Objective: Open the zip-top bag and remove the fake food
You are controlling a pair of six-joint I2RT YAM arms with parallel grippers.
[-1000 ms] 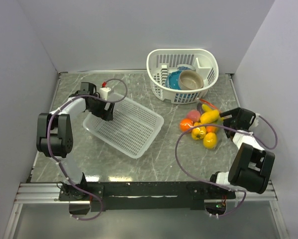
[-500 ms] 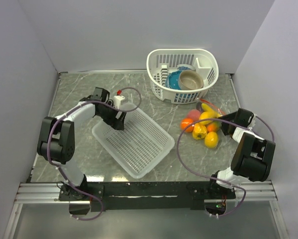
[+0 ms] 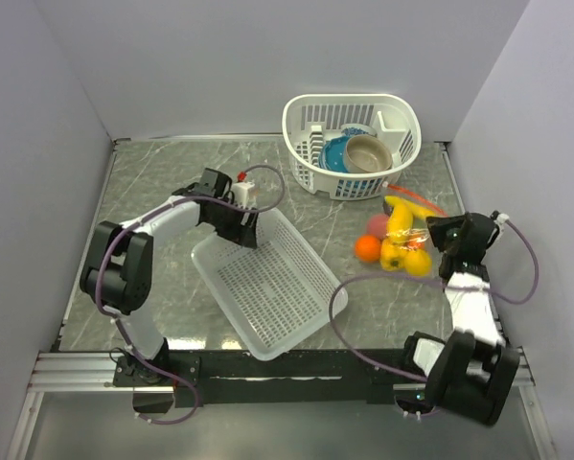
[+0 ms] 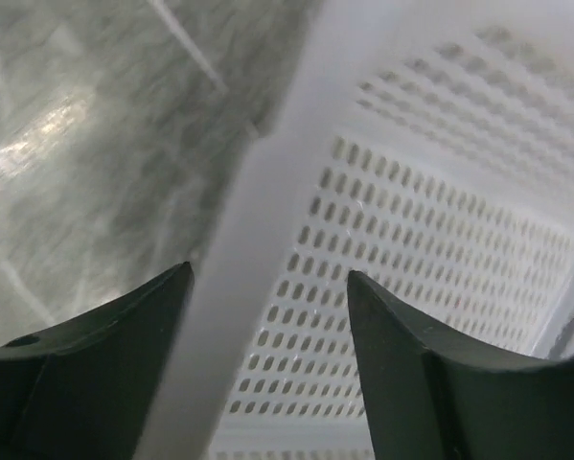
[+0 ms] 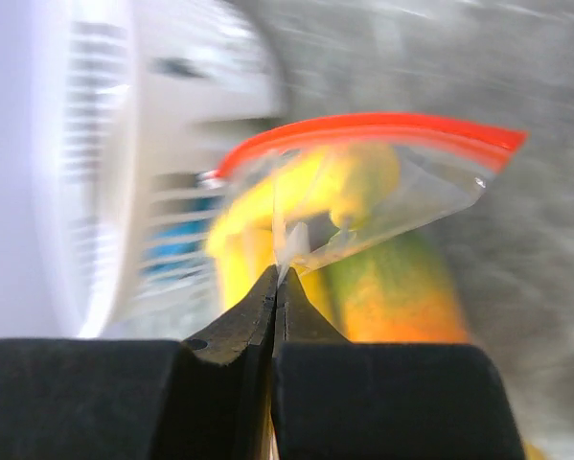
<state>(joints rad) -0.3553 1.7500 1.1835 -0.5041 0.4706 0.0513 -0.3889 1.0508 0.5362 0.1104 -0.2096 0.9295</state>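
Note:
The zip-top bag (image 3: 408, 228) lies at the right of the table, clear plastic with a red zipper strip (image 5: 363, 129) along its mouth. My right gripper (image 5: 279, 273) is shut on a fold of its clear plastic, below the strip; from above the right gripper (image 3: 440, 236) sits at the bag's right side. The fake food shows through and around the bag: a yellow banana (image 3: 400, 218), an orange fruit (image 3: 367, 247), a pink piece (image 3: 378, 225) and a yellow piece (image 3: 417, 262). My left gripper (image 4: 267, 278) stands open astride the rim of a white perforated tray (image 3: 267, 283).
A white slatted basket (image 3: 306, 115) with a blue bowl (image 3: 336, 153) and a tan bowl (image 3: 367, 153) stands at the back, just behind the bag. The perforated tray lies slantwise in the middle of the table. Grey walls close in left, right and behind.
The right gripper has shut on the bag's plastic and drawn it a little up. The left gripper has narrowed and moved right along with the tray, which has slid right and nearer.

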